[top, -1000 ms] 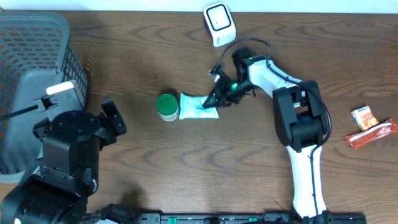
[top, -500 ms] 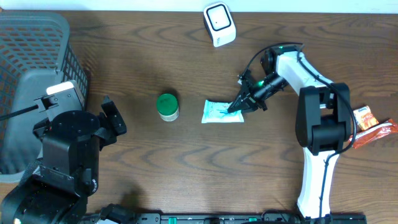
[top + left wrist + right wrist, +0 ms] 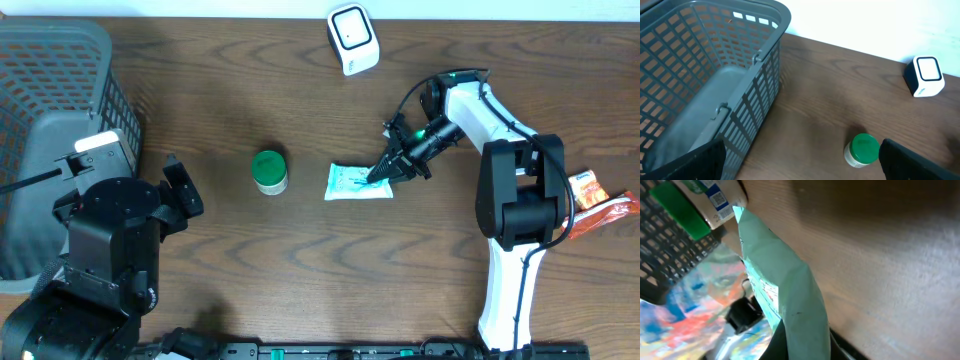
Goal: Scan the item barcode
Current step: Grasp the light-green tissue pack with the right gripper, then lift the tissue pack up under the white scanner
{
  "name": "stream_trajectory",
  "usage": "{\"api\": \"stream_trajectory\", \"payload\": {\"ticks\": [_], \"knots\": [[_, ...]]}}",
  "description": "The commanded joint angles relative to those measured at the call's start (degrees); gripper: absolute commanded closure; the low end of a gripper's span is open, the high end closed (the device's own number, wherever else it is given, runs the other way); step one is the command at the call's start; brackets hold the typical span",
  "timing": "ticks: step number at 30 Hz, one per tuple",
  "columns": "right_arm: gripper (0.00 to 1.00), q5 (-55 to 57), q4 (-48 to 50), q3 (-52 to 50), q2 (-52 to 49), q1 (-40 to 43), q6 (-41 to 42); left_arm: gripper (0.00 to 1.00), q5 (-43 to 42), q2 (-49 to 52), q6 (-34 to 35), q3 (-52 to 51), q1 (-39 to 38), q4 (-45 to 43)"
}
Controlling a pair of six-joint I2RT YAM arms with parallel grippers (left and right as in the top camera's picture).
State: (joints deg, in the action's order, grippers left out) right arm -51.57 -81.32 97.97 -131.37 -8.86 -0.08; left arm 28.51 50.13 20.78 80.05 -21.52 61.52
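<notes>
No legible text — print on pouch (image 3: 357, 182) and jar (image 3: 269, 171) too blurred

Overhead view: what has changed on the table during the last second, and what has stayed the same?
The right gripper, jaws shut on the pale green pouch, pulled it to the right, away from the green-lidded jar it had lain against. Jar, white scanner, basket and left arm stayed put.
</notes>
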Motion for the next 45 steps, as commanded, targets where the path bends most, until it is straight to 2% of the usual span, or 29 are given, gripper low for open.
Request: {"api": "stream_trajectory", "payload": {"ticks": [1,6,14,20,29,31,34,36,45], "knots": [[0.99,-1.75,0.55,0.00,1.20,0.04,-14.75,0.02,0.68,-0.04,0.09,-0.04,0.24,-0.04],[0.99,-2.78,0.55,0.00,1.20,0.04,-34.21,0.02,0.68,-0.04,0.09,-0.04,0.24,-0.04],[0.99,-4.46,1.01,0.00,1.20,-0.02,-55.76,0.02,0.68,-0.04,0.09,-0.04,0.24,-0.04],[0.99,-7.04,2.08,0.00,1.20,-0.02,-64.57,0.02,0.68,-0.04,0.09,-0.04,0.24,-0.04],[0.99,-2.91,14.49,0.02,1.29,-0.24,-65.02,0.02,0.68,-0.04,0.09,-0.04,0.24,-0.04],[0.99,0.02,18.53,0.02,1.49,-0.39,-62.20,0.02,0.68,-0.04,0.09,-0.04,0.24,-0.04],[0.99,9.40,25.79,0.04,2.45,-1.09,-53.29,0.02,0.68,-0.04,0.09,-0.04,0.24,-0.04],[0.99,17.16,28.28,0.07,3.58,-1.86,-50.27,0.02,0.68,-0.04,0.09,-0.04,0.24,-0.04],[0.99,46.90,30.97,0.07,14.40,-7.48,-42.38,0.02,0.68,-0.04,0.09,-0.04,0.24,-0.04]]}}
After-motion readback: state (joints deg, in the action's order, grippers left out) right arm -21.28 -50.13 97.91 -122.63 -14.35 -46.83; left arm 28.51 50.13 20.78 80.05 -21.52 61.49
